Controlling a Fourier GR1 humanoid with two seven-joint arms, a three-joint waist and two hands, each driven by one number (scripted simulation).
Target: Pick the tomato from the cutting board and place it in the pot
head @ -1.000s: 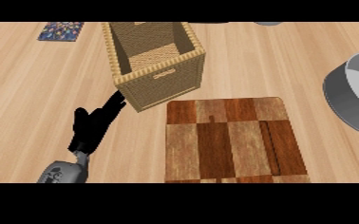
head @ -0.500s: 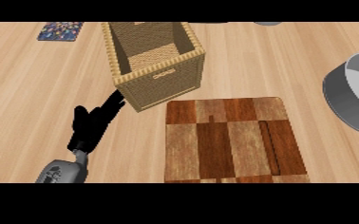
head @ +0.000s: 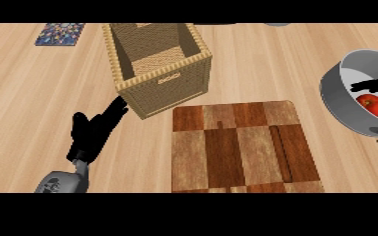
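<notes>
Since the earlier frame, pot (head: 341, 92) has moved left, further into view, tomato (head: 368, 101) inside.
Board (head: 244, 147) bare. Basket (head: 156, 67) just beside left hand (head: 94, 132), fingers straight, resting. Right hand (head: 367, 85): dark fingers over tomato, hold cannot be told. Risk: lifting away while gripping pulls tomato back out.

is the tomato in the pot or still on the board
In the pot. The red tomato shows inside the grey pot at the right edge, with dark fingers above it; the cutting board carries nothing.
</notes>
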